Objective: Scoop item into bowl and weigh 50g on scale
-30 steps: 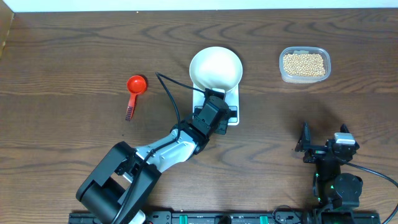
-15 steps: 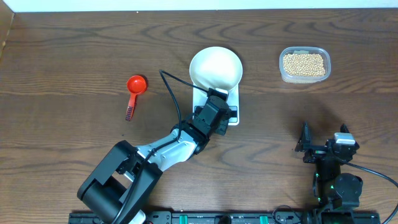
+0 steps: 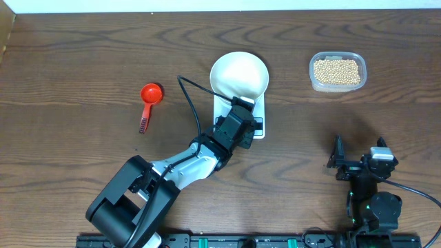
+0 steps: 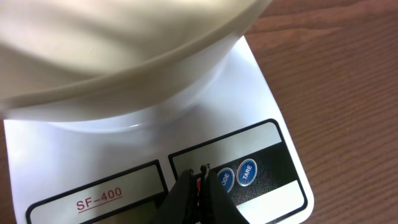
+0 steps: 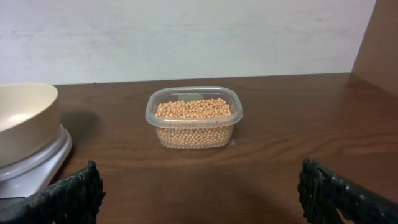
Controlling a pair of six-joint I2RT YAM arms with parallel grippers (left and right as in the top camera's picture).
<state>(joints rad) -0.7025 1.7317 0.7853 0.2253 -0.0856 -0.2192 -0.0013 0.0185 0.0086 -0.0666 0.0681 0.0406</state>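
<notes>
The white bowl (image 3: 239,74) sits empty on the white scale (image 3: 258,110); both show close up in the left wrist view, the bowl (image 4: 118,50) above the scale (image 4: 261,99). My left gripper (image 4: 200,171) is shut, its tips over the scale's front panel beside the round blue buttons (image 4: 236,175); from overhead it lies over the scale's front edge (image 3: 241,118). The tan beans (image 3: 336,70) fill a clear tub, also in the right wrist view (image 5: 194,119). My right gripper (image 5: 199,190) is open and empty, raised over the table at the right (image 3: 362,165).
A red scoop (image 3: 149,98) lies on the table left of the scale. The clear tub (image 3: 313,77) stands at the back right. The brown wooden table ends at a white wall behind.
My left gripper has stayed still over the scale's front panel. The right arm has not moved.
</notes>
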